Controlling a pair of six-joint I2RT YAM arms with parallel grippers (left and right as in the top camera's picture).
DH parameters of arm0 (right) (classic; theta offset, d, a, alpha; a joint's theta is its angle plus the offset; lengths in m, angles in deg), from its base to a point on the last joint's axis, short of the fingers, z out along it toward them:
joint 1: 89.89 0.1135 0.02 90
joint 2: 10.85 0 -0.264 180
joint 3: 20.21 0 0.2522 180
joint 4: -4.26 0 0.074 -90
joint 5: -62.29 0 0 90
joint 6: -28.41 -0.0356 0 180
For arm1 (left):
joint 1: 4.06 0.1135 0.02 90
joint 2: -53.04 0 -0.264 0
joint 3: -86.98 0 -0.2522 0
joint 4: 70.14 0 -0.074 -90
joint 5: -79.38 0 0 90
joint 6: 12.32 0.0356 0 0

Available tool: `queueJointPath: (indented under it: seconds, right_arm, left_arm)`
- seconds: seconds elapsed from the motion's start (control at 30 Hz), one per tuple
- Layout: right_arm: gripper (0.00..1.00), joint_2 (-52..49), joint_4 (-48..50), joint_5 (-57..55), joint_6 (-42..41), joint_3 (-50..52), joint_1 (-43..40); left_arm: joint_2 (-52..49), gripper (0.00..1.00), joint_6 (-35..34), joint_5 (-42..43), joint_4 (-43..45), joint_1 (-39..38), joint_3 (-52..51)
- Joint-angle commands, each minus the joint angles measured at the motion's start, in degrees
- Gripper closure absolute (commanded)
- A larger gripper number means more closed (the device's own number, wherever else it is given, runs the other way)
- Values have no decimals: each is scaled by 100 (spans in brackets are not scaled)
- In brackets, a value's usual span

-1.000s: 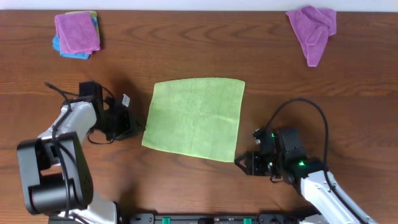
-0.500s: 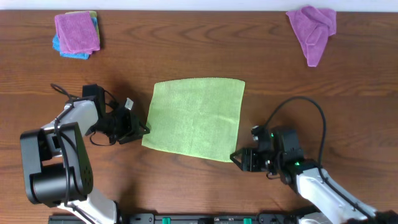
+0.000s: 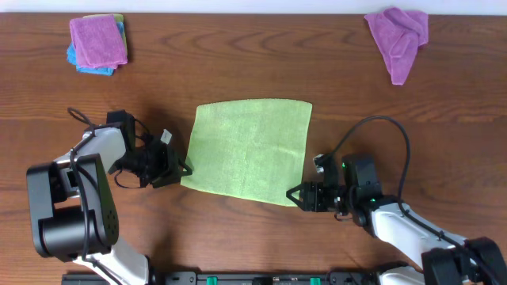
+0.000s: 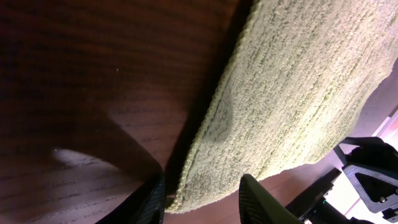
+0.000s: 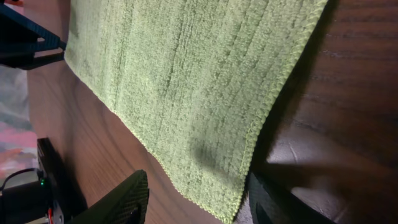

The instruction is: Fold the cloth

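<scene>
**Cloth** [image 3: 247, 148]: lime-green, spread flat in a single layer on the bench [image 3: 238, 71], about mid-bench. It sits slightly skewed, so its robot-side edge runs at a slant. No fold in it yet. Both wrist views show a fine looped pile and a stitched hem.

**Left hand** [image 3: 182, 169]: low on the bench at the cloth's robot-side left corner, pointing in toward the fabric. In the left wrist view the jaws stand apart. The two fingers [image 4: 148, 200] sit either side of the corner, and the tip of the hem lies in the gap between them. Nothing is gripped. Cannot tell whether a finger touches the fabric.

**Right hand** [image 3: 293, 195]: low at the cloth's robot-side right corner, also pointing in. In the right wrist view the jaws are wide apart and the fingers [image 5: 118, 200] straddle the corner tip. The cloth edge there lies flat on the wood and casts a dark shadow beside it. Nothing is gripped.

**Farther from the cloth:**
- Folded purple cloth [image 3: 97, 39]: well apart from the cloth, beyond its far left corner, lying on top of a blue cloth [image 3: 93, 70].
- Crumpled purple cloth [image 3: 398, 39]: well apart, beyond the far right corner.
- Black cable [image 3: 394, 131]: loops up from the right arm, to the right of the cloth.
</scene>
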Motion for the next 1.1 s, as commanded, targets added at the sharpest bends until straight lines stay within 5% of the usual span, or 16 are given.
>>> queueJointPath:
  seconds: [0.0, 0.13, 0.2, 0.23, 0.73, 1.07]
  right_arm:
    - [47, -304, -184, -634, -94, 234, -9]
    - [62, -313, -173, -614, -133, 234, -9]
    - [85, -313, -173, -614, -138, 234, -9]
    - [98, -313, -173, -612, -205, 234, -9]
    - [98, -76, 269, 328, -387, -378, -9]
    - [98, 479, -369, -155, -391, -1211, -15]
  left_arm:
    - [-85, 63, 79, 52, 7, 2, -70]
    - [-85, 78, 72, 57, 68, 2, -70]
    - [-85, 94, 72, 149, 105, 2, -70]
    - [-85, 94, 72, 247, 131, 2, -70]
    - [15, 94, 72, 968, 98, 2, 79]
    - [463, 95, -319, 1106, 365, -74, 874]
